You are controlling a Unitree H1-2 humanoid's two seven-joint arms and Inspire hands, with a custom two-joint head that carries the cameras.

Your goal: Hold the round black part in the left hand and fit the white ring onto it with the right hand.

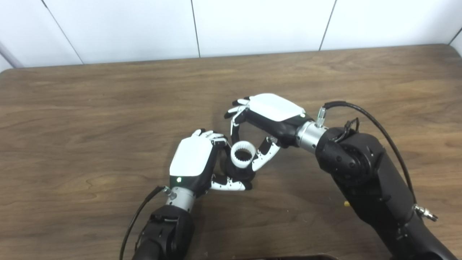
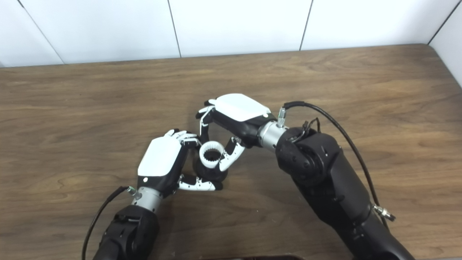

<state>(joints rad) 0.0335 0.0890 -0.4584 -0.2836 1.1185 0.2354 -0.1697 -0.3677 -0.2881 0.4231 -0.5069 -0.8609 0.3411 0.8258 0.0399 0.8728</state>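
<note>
Left hand (image 1: 194, 161) grips black part (image 1: 240, 174) beneath ring (image 1: 243, 154), which right hand (image 1: 269, 117) pinches, bore upward, directly above it.

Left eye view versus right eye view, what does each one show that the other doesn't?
Only the left eye view shows a small yellow speck on the table beside the right forearm. The right eye view shows more of the white side wall past the table's right end. Both show the brown wooden table, the left hand gripping the round black part, and the right hand holding the toothed white ring on top of it.
</note>
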